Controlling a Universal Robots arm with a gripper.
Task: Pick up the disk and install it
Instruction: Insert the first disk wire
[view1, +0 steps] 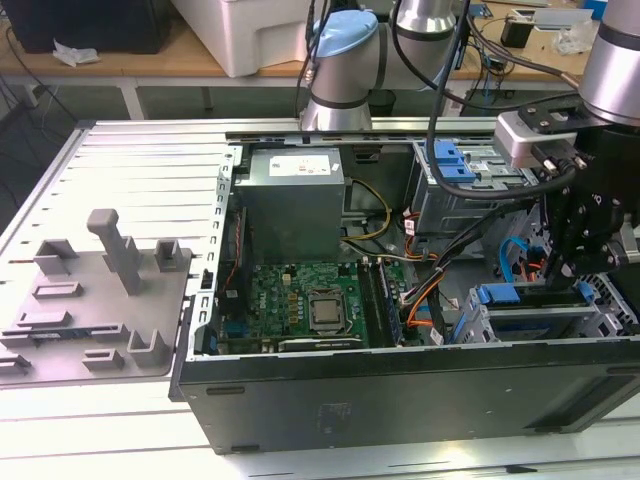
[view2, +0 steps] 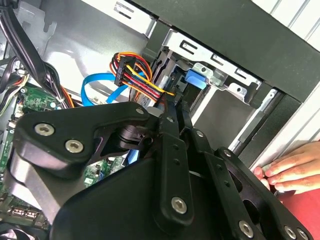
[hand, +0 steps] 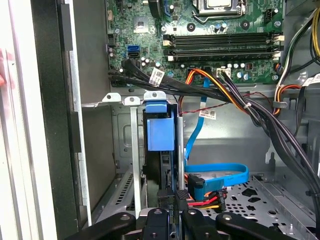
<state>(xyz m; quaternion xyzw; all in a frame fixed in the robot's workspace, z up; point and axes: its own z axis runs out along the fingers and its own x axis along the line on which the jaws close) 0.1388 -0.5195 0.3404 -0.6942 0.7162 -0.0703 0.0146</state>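
One gripper (hand: 170, 220), fingers pinched nearly shut on the rear edge of the disk (hand: 161, 134), held it on edge, mostly inside the drive cage (hand: 134, 150), long axis running straight ahead of the fingertips into the bay.

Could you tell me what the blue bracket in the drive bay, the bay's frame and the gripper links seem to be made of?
Blue bracket: apparently moulded plastic, with an even, saturated, matte colour. Bay frame: likely bare sheet metal, grey with folded tabs and a dull sheen. Gripper links: black and matte with silver screws, metal or hard plastic; cannot tell.
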